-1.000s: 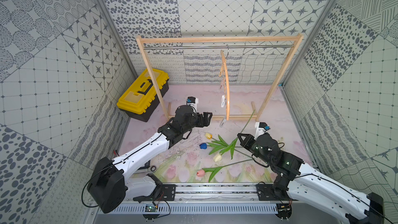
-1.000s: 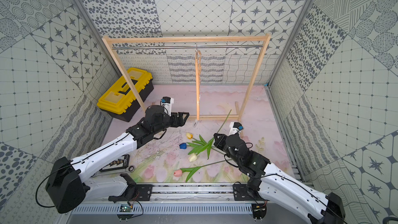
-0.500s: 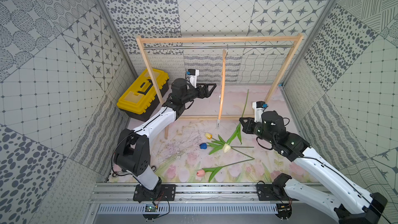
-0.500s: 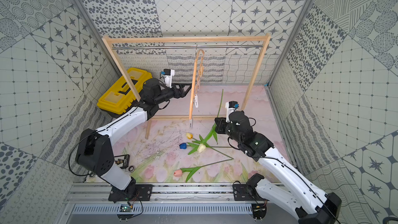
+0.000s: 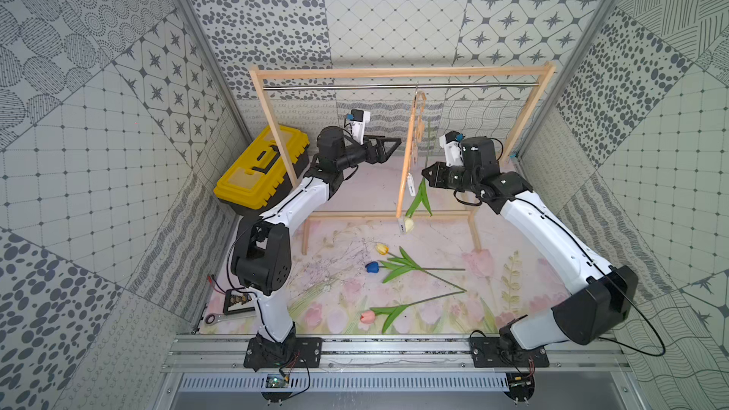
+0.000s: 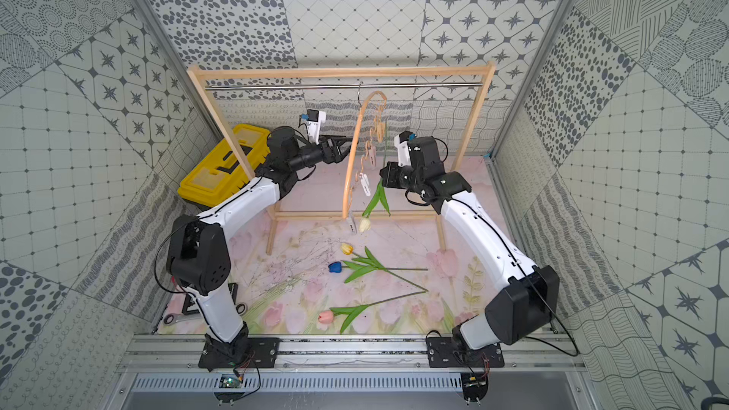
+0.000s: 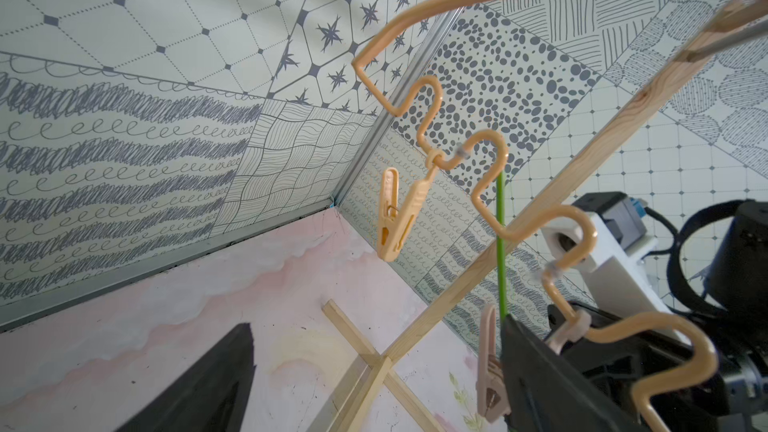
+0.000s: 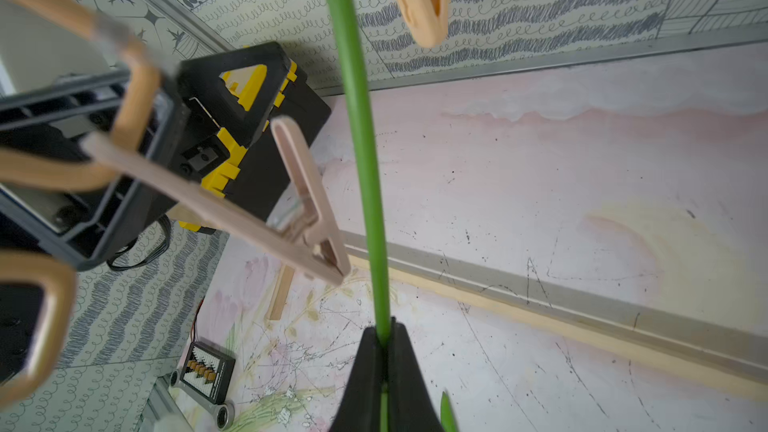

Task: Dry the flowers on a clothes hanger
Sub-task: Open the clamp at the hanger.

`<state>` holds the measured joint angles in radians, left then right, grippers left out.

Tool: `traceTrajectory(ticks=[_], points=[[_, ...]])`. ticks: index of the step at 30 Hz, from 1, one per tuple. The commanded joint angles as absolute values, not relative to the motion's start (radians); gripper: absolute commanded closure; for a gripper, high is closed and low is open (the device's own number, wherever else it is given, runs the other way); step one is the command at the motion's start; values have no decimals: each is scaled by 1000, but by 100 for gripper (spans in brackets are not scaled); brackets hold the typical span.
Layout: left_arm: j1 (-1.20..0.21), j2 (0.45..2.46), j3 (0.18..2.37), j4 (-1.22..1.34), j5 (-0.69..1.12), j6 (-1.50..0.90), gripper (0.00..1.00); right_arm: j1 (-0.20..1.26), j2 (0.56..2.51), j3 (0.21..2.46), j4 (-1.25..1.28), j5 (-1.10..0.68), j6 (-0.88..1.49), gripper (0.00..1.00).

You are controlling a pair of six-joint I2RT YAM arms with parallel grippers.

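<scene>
Clamps the right pincer (image 8: 384,332) on the stem of the cream tulip (image 5: 420,197), head down, just beside the hanger (image 5: 406,167) hooked on the rail (image 5: 355,87); holds the left pincer (image 5: 390,147) near the hanger's other side, jaws wide apart; below, flat on the tabletop (image 5: 513,238): yellow tulip (image 5: 382,248), blue tulip (image 5: 372,267), pink tulip (image 5: 367,316).
</scene>
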<state>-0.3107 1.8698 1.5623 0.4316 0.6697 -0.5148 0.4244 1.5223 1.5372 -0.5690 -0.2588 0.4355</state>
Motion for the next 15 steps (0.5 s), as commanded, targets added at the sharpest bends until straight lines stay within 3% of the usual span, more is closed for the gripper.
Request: traceTrajectory(ticks=[1, 15], points=[[-297, 1895, 1619, 444, 725, -469, 4, 415, 1573, 1628, -613, -292, 375, 100], [-296, 1938, 1689, 359, 774, -392, 4, 409, 1749, 1903, -766, -318, 258, 100]])
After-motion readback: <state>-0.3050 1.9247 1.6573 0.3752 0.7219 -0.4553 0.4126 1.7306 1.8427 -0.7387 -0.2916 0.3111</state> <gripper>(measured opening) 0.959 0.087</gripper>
